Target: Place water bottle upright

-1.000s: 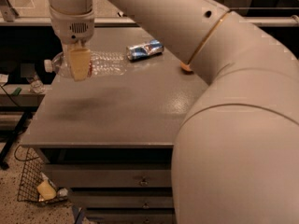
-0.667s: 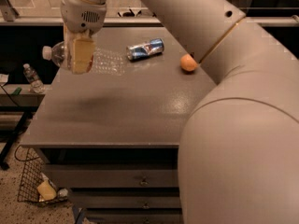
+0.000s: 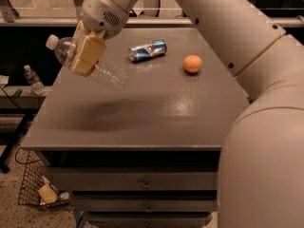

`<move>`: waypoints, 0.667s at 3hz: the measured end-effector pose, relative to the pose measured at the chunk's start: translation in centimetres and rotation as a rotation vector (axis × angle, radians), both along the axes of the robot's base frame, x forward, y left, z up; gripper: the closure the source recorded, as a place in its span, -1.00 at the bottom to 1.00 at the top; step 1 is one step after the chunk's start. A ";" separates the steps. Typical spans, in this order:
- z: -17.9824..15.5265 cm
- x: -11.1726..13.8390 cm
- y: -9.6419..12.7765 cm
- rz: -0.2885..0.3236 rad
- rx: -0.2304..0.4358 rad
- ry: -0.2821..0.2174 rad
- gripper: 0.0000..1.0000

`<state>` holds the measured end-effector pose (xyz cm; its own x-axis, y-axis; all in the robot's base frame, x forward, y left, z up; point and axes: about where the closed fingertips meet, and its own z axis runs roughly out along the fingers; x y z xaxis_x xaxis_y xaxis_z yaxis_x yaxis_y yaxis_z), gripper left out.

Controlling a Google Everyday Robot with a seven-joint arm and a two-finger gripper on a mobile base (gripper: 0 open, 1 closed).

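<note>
The water bottle (image 3: 110,75) is a clear ribbed plastic bottle with a white cap at its upper left end. It hangs tilted above the left part of the grey table (image 3: 142,108), cap toward the upper left, base toward the lower right. My gripper (image 3: 87,53) is shut around the bottle's middle and hides its label. The bottle is off the tabletop, and its shadow falls on the table below.
A blue and silver drink can (image 3: 148,50) lies on its side at the back middle. An orange (image 3: 192,63) sits to its right. Another small bottle (image 3: 34,80) stands on a low shelf left of the table. A wire basket (image 3: 35,186) sits on the floor.
My gripper has lifted the bottle off the table and tilted it, cap end rising to the upper left. The arm has swung and the orange has come into full view.
</note>
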<state>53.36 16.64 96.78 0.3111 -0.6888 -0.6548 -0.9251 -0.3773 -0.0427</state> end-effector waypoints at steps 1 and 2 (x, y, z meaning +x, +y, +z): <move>-0.4 -0.2 -1.3 -0.074 0.072 0.090 1.00; -1.1 -0.2 -2.3 -0.130 0.148 0.168 1.00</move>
<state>53.14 14.33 95.70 0.1051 -0.6088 -0.7864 -0.9642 -0.2561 0.0694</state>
